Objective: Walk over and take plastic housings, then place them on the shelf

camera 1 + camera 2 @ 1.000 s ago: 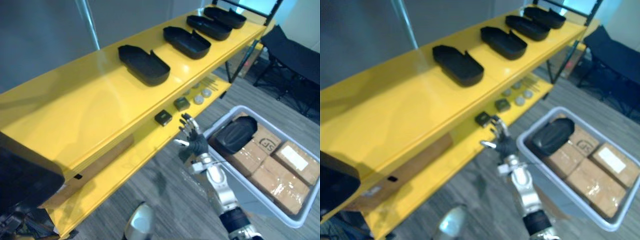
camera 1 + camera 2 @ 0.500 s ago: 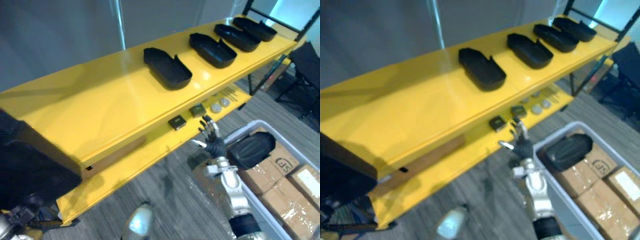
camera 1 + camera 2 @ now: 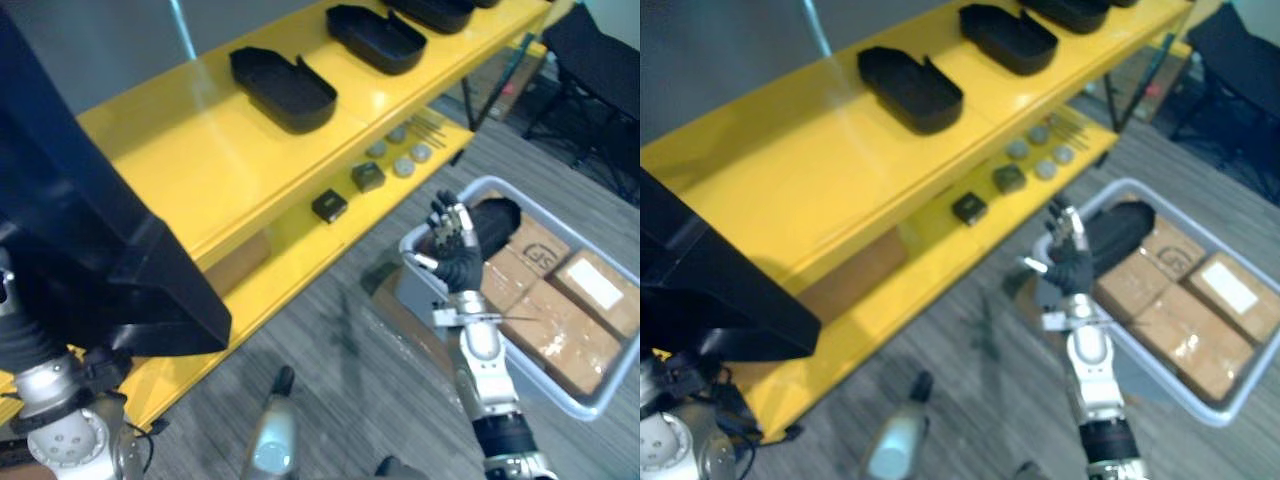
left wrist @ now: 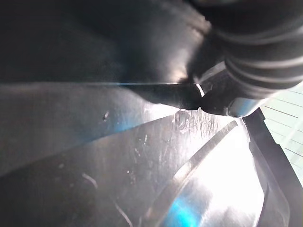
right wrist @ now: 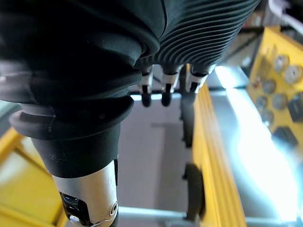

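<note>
Four black plastic housings lie in a row on the yellow shelf's top board [image 3: 190,150]: the nearest [image 3: 283,88], the second [image 3: 376,25], a third and a fourth. A large black housing [image 3: 90,220] looms at the left, carried on my left arm; my left hand [image 4: 255,52] shows as its ribbed cover against the glossy black shell. Another housing [image 3: 495,215] lies on boxes in the grey bin [image 3: 418,288]. My right hand [image 3: 455,255] hovers open over the bin's near corner, just beside that housing, its fingers [image 5: 164,90] straight and holding nothing.
The lower shelf carries two small black blocks [image 3: 328,205] [image 3: 367,177] and several grey discs [image 3: 405,160]. Cardboard boxes [image 3: 570,330] fill the bin. A black folding chair [image 3: 590,55] stands at the far right. Grey striped floor [image 3: 330,340] lies between shelf and bin.
The camera has shifted. The black housing on my left arm has risen and now covers far more of the left side. My right hand has moved from beside the bin to over its corner.
</note>
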Robot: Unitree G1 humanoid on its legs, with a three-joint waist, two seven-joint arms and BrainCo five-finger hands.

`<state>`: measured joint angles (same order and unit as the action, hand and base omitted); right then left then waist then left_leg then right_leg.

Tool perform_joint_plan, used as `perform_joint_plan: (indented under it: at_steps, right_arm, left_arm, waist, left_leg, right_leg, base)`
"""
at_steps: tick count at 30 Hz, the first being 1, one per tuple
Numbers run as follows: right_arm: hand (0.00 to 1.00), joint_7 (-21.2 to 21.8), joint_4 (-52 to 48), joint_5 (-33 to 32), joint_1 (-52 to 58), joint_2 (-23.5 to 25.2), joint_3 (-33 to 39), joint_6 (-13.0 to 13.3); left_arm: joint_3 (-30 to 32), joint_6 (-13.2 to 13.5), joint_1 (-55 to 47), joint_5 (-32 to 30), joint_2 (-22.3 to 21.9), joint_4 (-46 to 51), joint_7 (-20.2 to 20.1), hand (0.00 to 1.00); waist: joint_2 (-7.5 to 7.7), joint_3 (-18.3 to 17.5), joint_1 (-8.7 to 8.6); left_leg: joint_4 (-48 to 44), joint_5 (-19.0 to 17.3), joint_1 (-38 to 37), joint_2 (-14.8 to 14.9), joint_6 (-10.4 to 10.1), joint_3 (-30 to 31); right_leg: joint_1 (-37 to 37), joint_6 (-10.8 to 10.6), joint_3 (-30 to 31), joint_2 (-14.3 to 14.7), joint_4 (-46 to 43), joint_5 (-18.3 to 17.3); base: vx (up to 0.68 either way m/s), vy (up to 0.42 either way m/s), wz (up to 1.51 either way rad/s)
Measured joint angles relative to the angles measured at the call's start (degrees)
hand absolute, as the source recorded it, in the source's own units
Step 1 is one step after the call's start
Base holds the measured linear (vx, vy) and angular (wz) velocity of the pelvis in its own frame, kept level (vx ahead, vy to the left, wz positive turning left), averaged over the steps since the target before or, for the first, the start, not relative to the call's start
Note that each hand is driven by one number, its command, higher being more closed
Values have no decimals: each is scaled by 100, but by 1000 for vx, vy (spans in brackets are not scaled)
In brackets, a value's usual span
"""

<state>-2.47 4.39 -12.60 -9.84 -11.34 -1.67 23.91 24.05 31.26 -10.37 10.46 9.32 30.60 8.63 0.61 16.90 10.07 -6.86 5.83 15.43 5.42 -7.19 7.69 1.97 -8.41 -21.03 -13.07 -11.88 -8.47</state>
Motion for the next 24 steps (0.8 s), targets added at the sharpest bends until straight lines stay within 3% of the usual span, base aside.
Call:
perform_joint_plan:
  at_steps: [6,8,11,12,13,14,15,16,17,18,20,23,24]
  right_arm:
    - [0,-13,-92,13,-58,-1,108,2]
    - [0,-14,-175,4,-16,3,170,9]
    - [0,-45,-242,-13,250,98,288,83]
    - [0,-70,-316,-11,376,162,335,110]
    - [0,-155,-495,-5,622,210,409,172]
    - [0,-214,-622,-6,841,231,431,298]
    - [0,-236,-624,0,894,241,417,336]
    - [0,-257,-624,14,894,282,395,350]
    - [0,-292,-623,41,862,282,397,383]
    - [0,-326,-616,63,800,283,398,400]
    - [0,-468,-593,392,441,221,473,387]
    - [0,-565,-674,447,236,-111,876,299]
    - [0,-598,-688,445,236,-180,978,252]
  left_arm:
    - [-49,-4,64,-116,142,-5,383,100]
    - [-44,-7,60,-217,142,-5,418,100]
    - [12,-60,-149,-336,138,-4,379,100]
    - [62,-60,-267,-387,142,-3,344,100]
    - [63,-60,-401,-419,119,-3,289,100]
    - [86,-62,-455,-455,144,-9,247,100]
    - [127,-60,-481,-492,156,-6,246,100]
    - [275,-66,-529,-527,197,-6,250,100]
    - [356,-89,-511,-526,254,-4,247,100]
    - [429,-125,-462,-518,362,-6,250,100]
    - [500,-175,-221,-381,418,-56,248,100]
    - [438,-269,138,-163,424,-270,211,100]
    - [443,-308,182,-121,427,-285,213,100]
  waist:
    - [-72,216,-144]
    - [-77,263,-139]
    - [-49,318,-116]
    - [45,364,-108]
    - [-60,327,-131]
    - [-99,329,-140]
    - [-63,317,-138]
    - [29,271,-138]
    - [59,245,-142]
    - [48,246,-130]
    - [32,223,-128]
    - [-136,2,-237]
    - [-158,-23,-292]
  left_leg:
    - [-1,9,-32,-81,42,-108]
    - [-410,-231,81,-145,63,-104]
    - [-1621,-1010,294,-280,110,-74]
    - [-2003,-1231,318,-329,289,-174]
    - [-2459,-1621,370,-320,602,-485]
    - [-2716,-1895,360,-329,456,-463]
    - [-2765,-1978,331,-360,477,-465]
    - [-2738,-2055,253,-407,549,-458]
    - [-2712,-2077,194,-409,634,-359]
    - [-2710,-2141,131,-426,718,-289]
    - [-2583,-2260,-148,-443,759,-105]
    - [-2333,-2286,-396,-450,638,359]
    - [-2331,-2306,-453,-458,611,507]
  right_leg:
    - [-155,-145,97,-181,-309,-117]
    - [-133,-138,96,-261,-478,-252]
    - [132,-116,53,-423,-779,-601]
    - [265,-49,24,-497,-746,-651]
    - [380,146,70,-484,-1081,-635]
    - [55,470,276,-629,-1998,-528]
    - [-143,671,457,-678,-2363,-380]
    - [-425,788,717,-731,-2836,90]
    - [-533,739,765,-755,-3085,376]
    - [-625,585,826,-741,-3244,139]
    - [-779,366,1008,-396,-2993,-600]
    - [-1092,223,1940,219,-1669,-641]
    - [-1127,152,2113,273,-1494,-598]
  base:
    - [-20,9,-5]
    - [23,33,5]
    - [52,79,9]
    - [158,124,9]
    - [212,179,25]
    - [179,161,26]
    - [218,276,24]
    - [211,229,15]
    - [306,177,21]
    - [292,51,30]
    - [300,30,33]
    - [255,-37,77]
    - [285,-131,116]
